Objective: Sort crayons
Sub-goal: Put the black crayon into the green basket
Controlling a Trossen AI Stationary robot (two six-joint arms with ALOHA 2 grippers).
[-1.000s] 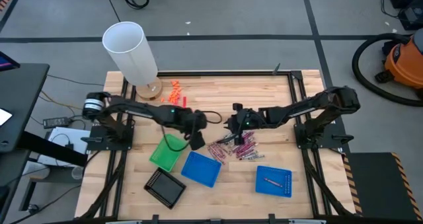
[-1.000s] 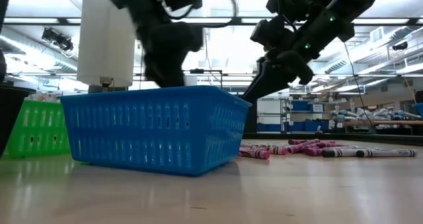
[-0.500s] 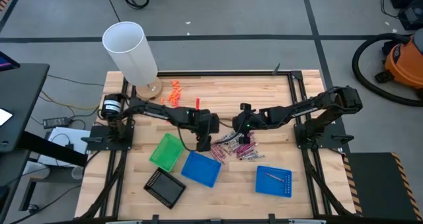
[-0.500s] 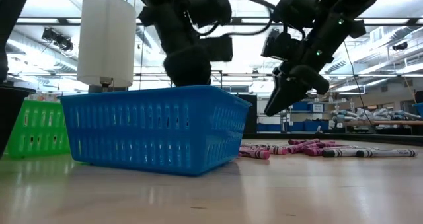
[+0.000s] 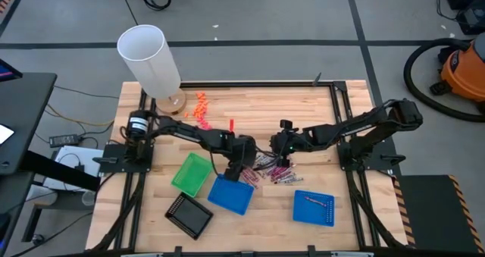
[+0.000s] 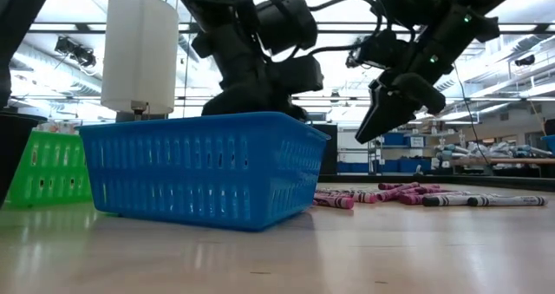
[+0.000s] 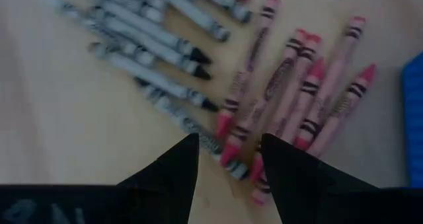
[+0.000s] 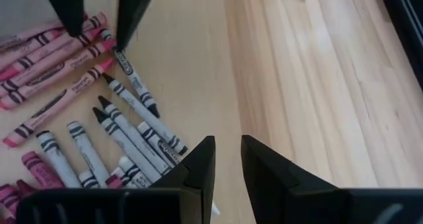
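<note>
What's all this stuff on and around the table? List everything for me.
crayons: many, pink and grey, loose pile mid-table
blue trays: two, front; the right one holds one crayon
green tray: one, front left
black tray: one, front left edge
white cylinder: one, back left corner
orange bits: several, beside the cylinder
vacuum: one, orange, floor at right
left gripper: open, over the pink crayons
right gripper: empty, above the pile

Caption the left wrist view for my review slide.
Open left pincer poised over pink crayons, with grey crayons fanned beside them on the table.
</note>
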